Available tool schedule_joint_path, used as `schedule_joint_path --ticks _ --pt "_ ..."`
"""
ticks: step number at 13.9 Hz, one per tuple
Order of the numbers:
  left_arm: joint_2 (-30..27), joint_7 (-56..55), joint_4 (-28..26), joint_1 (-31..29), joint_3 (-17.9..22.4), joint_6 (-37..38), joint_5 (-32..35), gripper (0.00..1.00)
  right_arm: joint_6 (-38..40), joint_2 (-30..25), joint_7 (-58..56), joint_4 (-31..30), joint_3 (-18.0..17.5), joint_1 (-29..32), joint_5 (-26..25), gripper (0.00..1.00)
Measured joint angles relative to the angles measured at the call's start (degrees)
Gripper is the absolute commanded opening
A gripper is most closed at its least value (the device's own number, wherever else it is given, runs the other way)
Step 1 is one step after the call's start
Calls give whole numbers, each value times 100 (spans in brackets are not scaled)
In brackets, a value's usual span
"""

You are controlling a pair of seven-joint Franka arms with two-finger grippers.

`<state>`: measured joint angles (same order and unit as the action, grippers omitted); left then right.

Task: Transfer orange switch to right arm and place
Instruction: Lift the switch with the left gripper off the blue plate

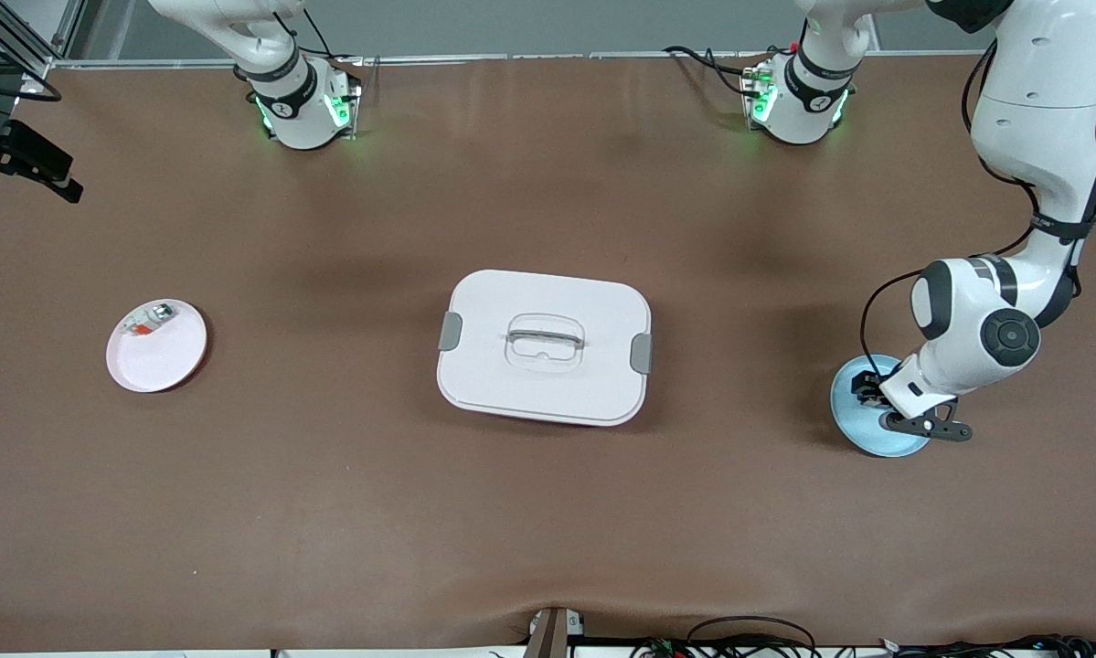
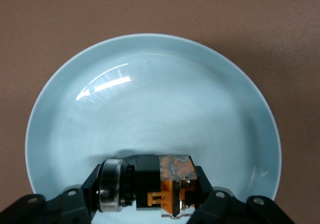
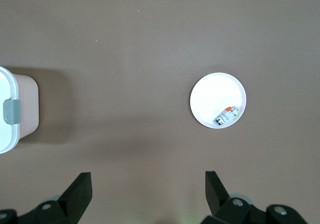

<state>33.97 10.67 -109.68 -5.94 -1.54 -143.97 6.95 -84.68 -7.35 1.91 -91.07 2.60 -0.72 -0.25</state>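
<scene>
The orange switch [image 2: 162, 185], largely hidden in the front view, is clamped between the left gripper [image 2: 150, 204] fingers over the blue plate [image 2: 75, 109], while the right gripper [image 3: 148, 189] is held wide open.

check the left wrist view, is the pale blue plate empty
No, the black orange-faced switch lies in the pale blue round plate between the left hand's fingers.

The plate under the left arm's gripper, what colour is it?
Pale blue plate, glossy and plain; the left wrist view shows it best.
</scene>
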Motion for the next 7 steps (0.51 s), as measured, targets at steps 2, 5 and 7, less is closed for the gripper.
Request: schedule_joint_path --ticks 2,5,7 --pt "0 0 10 1 0 0 0 22 0 0 0 0 0 0 0 100" --pt "-12 -2 41 1 0 0 0 22 0 0 0 0 0 0 0 100" --pt "-57 -3 83 2 0 -4 0 22 -1 0 0 0 0 0 0 100"
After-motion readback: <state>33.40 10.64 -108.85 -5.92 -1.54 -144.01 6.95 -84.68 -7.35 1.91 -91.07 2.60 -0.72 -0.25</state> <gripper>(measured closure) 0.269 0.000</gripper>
